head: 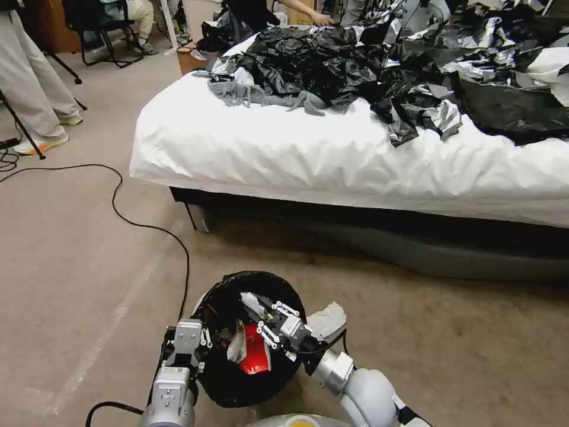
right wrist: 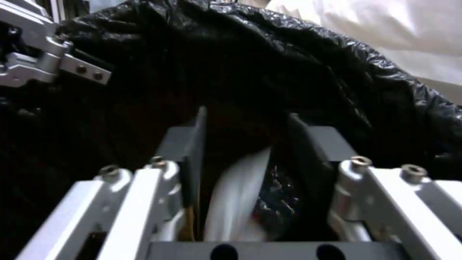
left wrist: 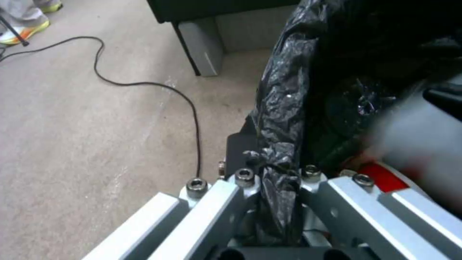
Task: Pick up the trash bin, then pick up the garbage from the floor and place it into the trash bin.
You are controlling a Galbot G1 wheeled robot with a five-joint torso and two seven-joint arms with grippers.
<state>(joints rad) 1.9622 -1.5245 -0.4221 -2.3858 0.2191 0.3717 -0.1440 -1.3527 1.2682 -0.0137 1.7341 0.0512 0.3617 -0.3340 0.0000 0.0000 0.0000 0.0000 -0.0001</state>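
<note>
The bed (head: pixel 332 154) is taking up most of the room ahead, its white cover heaped with black plastic sheets (head: pixel 379 65) and a grey rag, its far end cut off by the view's edge. A black cable (head: pixel 148 225) is snaking over the carpet on the near side of the bed.

Nearer than the bed's corner, the trash bin (head: pixel 249 379) is hanging off the floor, its white wall almost wholly hidden under the black liner (left wrist: pixel 284 108). The left gripper (left wrist: pixel 277 180) is clamping the liner-covered rim, fingers pressed together on the plastic. The right gripper (head: pixel 261 317) is reaching down into the bin's mouth; in its wrist view the fingers (right wrist: pixel 195 144) are standing apart, with a white strip (right wrist: pixel 236 195) blurred between them (whether either pad is touching it, I cannot tell). A red-and-white packet (head: pixel 252 350) is lying inside the bin, partly covered by that gripper. A pale scrap (head: pixel 329 320) is peeking out beside the bin, half hidden behind the right arm.
</note>
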